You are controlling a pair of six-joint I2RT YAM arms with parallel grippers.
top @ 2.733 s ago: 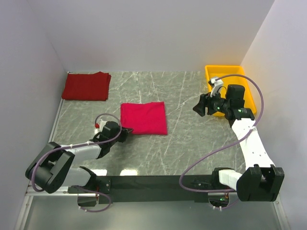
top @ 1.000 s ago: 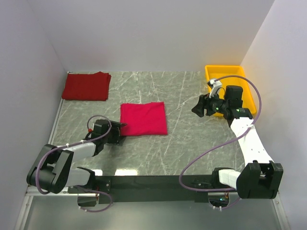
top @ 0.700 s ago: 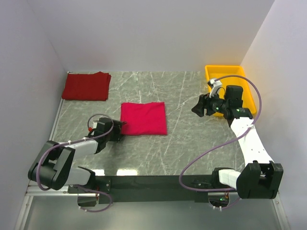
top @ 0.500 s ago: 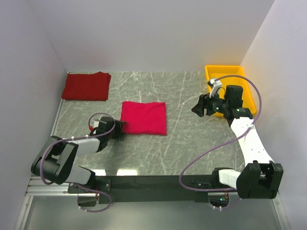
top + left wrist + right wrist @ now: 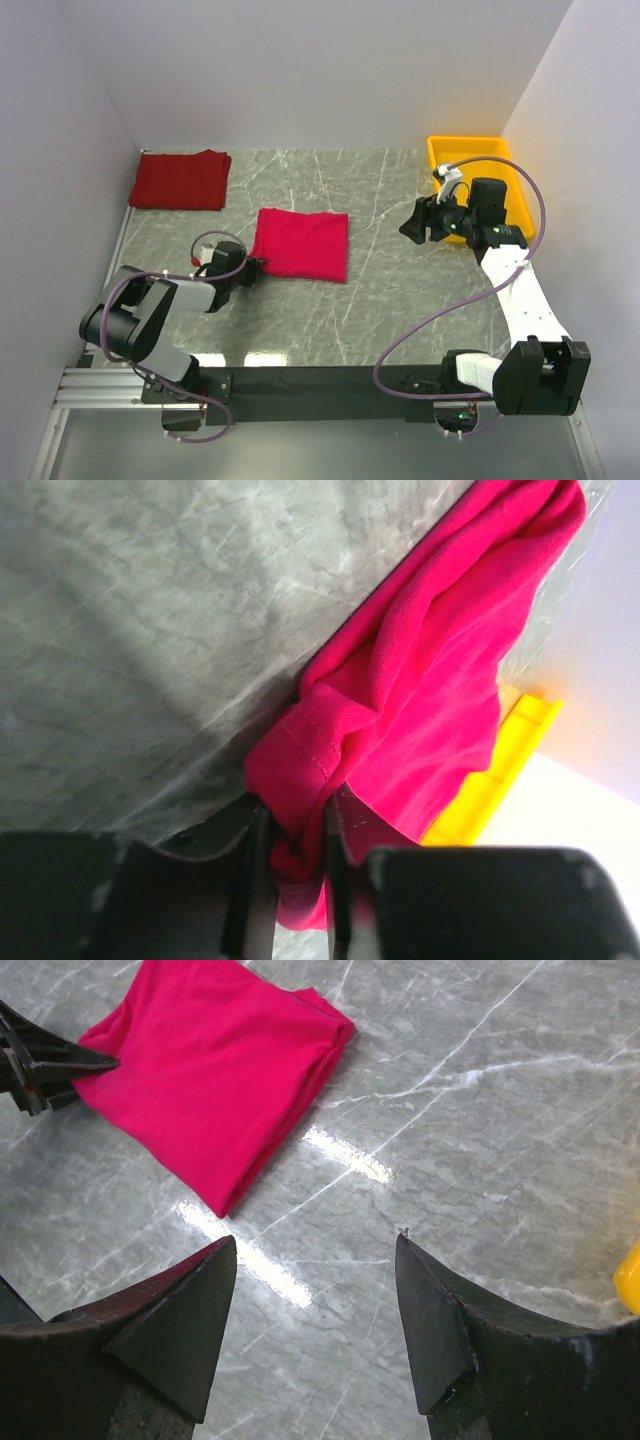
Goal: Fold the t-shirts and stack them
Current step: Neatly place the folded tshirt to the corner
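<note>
Cloth fills the narrow gap between the jaws of the left gripper (image 5: 295, 830): the fingers are pinched onto the near-left corner of the crimson t-shirt (image 5: 420, 690), and a hemmed edge bulges up just above them, though how many layers are caught is hard to tell from the wrist view. From above, that gripper (image 5: 255, 268) lies low at the shirt's left edge, and the crimson t-shirt (image 5: 302, 244) lies folded into a rough square near the middle of the grey marble-patterned table (image 5: 380, 290). A darker red t-shirt (image 5: 180, 180) lies folded in the far-left corner, well apart from the crimson one. Over on the right, the right gripper (image 5: 412, 222) hangs above the table with its jaws spread wide and nothing between them, just beside the yellow tray (image 5: 470, 148) in the far-right corner. Its own camera looks down past the gripper (image 5: 312, 1243) at the crimson shirt (image 5: 210, 1060).
</note>
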